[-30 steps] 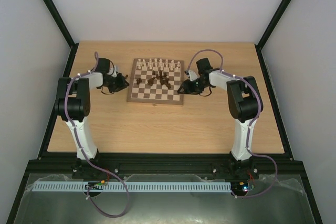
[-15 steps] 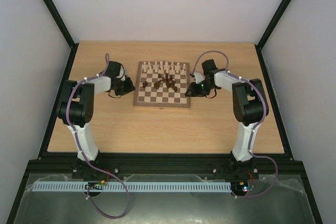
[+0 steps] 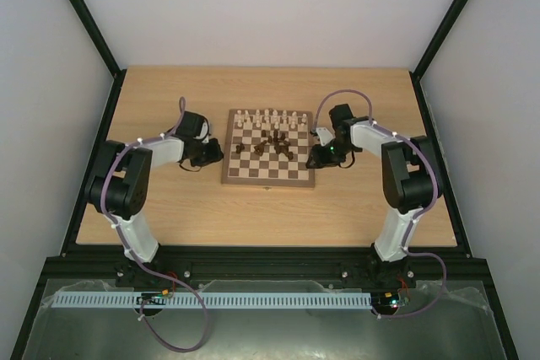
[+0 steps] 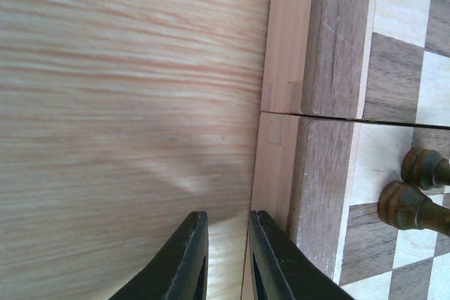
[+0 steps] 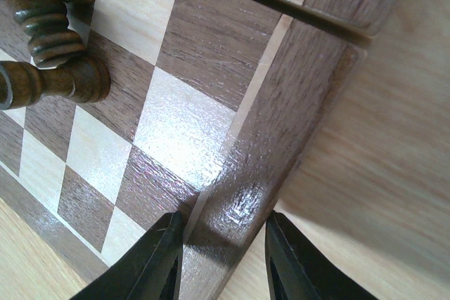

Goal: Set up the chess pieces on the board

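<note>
The board (image 3: 268, 181) lies in the middle of the table (image 3: 253, 208). The pale pieces (image 3: 268, 115) stand in a row along its far side, and the dark pieces (image 3: 277, 139) crowd together near the middle. The right gripper (image 5: 223, 219) is at the board's right side, with one finger on each side of the dark rim, and it clamps this rim. The left gripper (image 4: 226, 217) is at the board's left edge, low over the table. Its fingers are partly open, with a clear gap between them, and they hold nothing.
</note>
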Motion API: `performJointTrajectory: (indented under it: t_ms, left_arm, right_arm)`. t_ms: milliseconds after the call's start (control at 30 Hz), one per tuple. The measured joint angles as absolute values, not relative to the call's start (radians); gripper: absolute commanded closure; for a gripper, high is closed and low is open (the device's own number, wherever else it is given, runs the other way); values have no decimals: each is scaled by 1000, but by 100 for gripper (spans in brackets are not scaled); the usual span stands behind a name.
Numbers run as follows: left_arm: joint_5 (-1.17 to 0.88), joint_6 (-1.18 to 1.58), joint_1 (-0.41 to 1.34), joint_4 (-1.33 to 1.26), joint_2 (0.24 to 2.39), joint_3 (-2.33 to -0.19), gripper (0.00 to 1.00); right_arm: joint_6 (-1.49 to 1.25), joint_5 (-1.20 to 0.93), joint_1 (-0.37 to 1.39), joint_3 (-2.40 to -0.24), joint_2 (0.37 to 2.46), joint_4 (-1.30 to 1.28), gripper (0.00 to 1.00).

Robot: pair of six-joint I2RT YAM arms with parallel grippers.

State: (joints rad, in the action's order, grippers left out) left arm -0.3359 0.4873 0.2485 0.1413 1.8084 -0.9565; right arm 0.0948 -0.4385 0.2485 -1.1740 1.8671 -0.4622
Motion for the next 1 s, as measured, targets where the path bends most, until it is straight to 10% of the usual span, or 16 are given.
performJointTrajectory:
  t_ms: [733, 1000]
  left_arm:
    - [-204, 525, 398, 174, 1718, -875, 88]
    - [-156, 529, 456, 386, 1684, -923, 71]
  right_arm:
    - [165, -379, 249, -1047, 1751, -501, 65]
    - [197, -396, 216, -1034, 1732, -517, 55]
